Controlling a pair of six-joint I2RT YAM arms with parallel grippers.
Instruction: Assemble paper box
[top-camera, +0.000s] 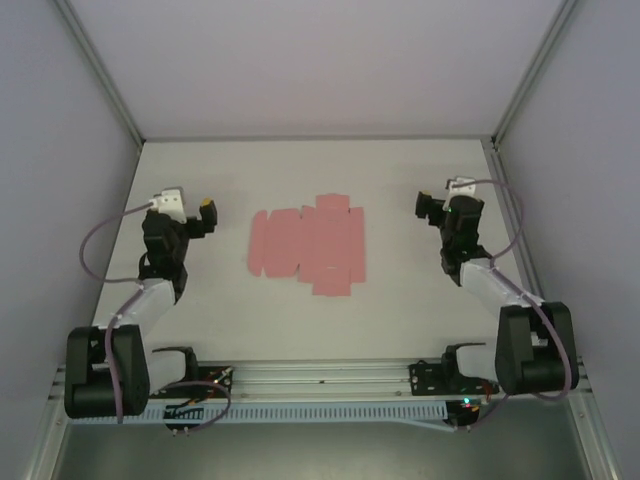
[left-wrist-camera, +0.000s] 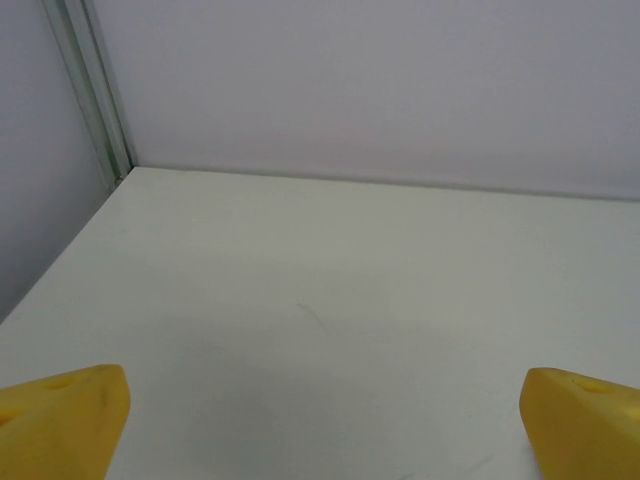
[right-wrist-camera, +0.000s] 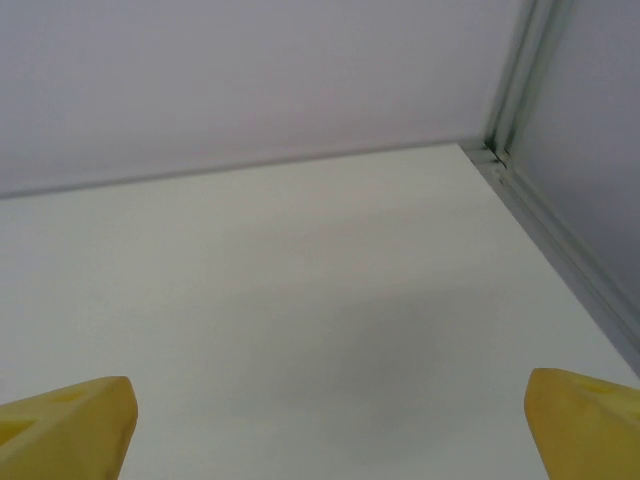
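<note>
The table (top-camera: 300, 165) carries the box (top-camera: 308, 245) as a flat pink sheet at its middle, long axis running left to right, tabbed end pointing left and flaps jutting far and near. The left tool (top-camera: 207, 215) hangs near that tabbed end, somewhat closer than the right tool (top-camera: 425, 205) on the opposite side. Both tools are released, wide apart and grasping nothing.

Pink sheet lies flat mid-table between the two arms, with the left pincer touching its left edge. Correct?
Not quite. The paper box sheet does lie flat mid-table between the arms, but the left pincer is not touching it: it hangs open off to the sheet's left, bare table between them. The top external view shows this.
</note>
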